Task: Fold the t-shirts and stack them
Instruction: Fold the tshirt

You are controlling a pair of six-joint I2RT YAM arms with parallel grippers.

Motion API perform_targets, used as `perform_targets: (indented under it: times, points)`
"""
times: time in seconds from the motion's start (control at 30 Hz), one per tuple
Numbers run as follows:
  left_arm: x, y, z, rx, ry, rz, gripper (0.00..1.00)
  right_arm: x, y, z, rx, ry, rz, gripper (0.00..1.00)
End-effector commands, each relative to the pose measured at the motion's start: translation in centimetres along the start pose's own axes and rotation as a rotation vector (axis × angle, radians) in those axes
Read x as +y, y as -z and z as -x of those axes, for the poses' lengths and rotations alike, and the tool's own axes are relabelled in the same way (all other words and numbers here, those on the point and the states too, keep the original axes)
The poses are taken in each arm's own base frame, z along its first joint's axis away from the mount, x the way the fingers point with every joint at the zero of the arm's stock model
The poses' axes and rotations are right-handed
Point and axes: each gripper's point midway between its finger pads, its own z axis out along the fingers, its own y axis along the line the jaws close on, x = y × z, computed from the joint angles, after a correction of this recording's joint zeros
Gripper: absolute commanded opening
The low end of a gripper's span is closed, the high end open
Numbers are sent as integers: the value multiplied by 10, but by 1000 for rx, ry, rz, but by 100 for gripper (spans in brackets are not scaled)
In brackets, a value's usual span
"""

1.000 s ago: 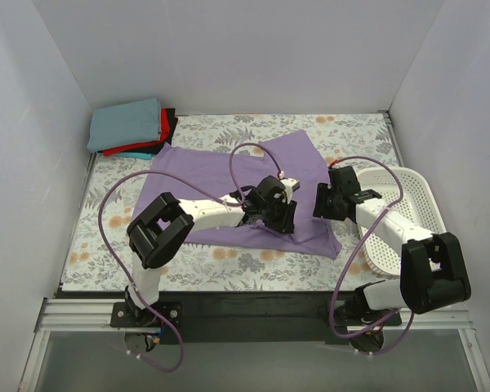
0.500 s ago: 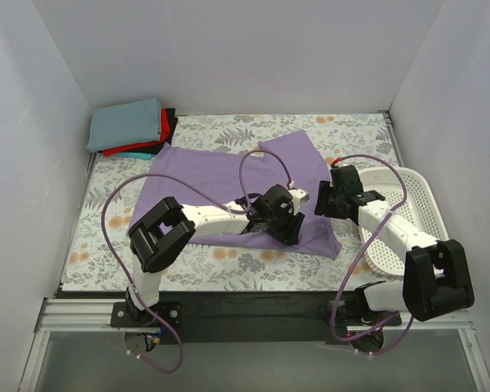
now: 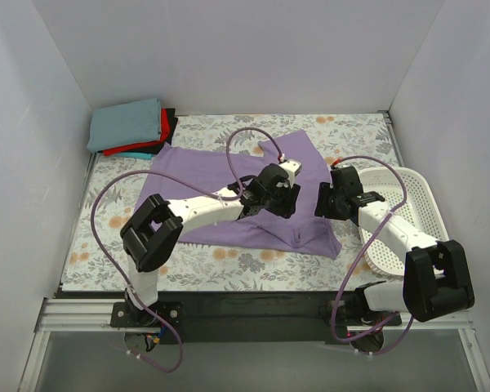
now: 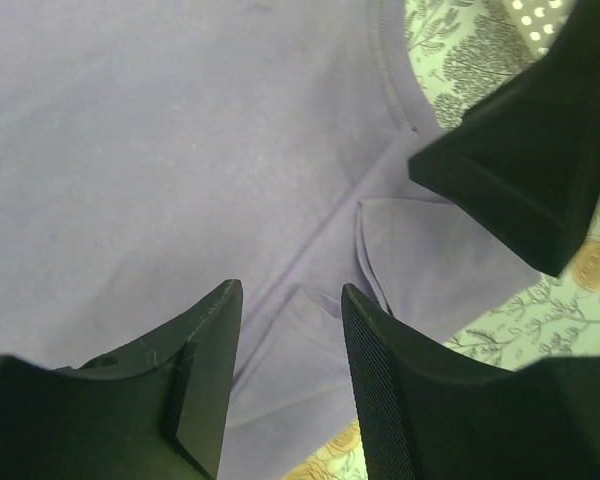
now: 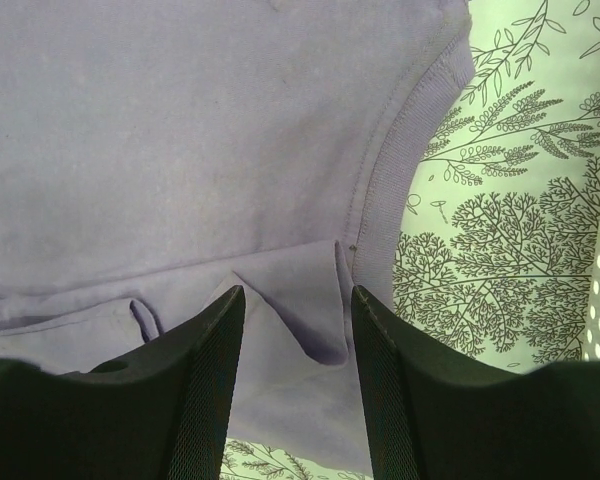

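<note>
White walls (image 3: 229, 57) close in a table (image 3: 106, 237) covered with a leaf-and-flower print. Spread across its middle lies the purple shirt (image 3: 196, 175), mostly flat, its right edge close to the white mesh basket (image 3: 416, 175). In the far left corner sits the stack of folded shirts (image 3: 129, 124): grey-blue on top, with red, black and teal beneath.

The left gripper (image 3: 279, 198) hangs over the right half of the purple shirt, fingers moderately apart and holding nothing. The right gripper (image 3: 325, 201) hovers at the shirt's right edge beside a ribbed hem, likewise parted and empty, with a small pucker of cloth (image 5: 315, 335) below the gap.

Four shirts look done. The purple one seems not yet folded, so folding and stacking it remain. No brand, label or writing can be read.
</note>
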Motion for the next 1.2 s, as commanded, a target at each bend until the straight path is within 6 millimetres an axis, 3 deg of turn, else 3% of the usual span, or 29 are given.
perform_targets:
  times: [0.0, 0.27, 0.6, 1.17]
  points:
    - [4, -8, -4, 43, -27, -9, 43, 4, 5, 9, -46, 8, 18, 53]
    - [-21, -21, -18, 121, -29, -155, 41, 3, 6, 7, -48, 10, 12, 53]
    - [-15, -27, -32, 161, -12, -137, 34, 2, 4, 7, -48, 8, 9, 54]
    - [-15, -37, -40, 170, -37, -106, 30, 3, 5, 7, -50, 10, 12, 53]
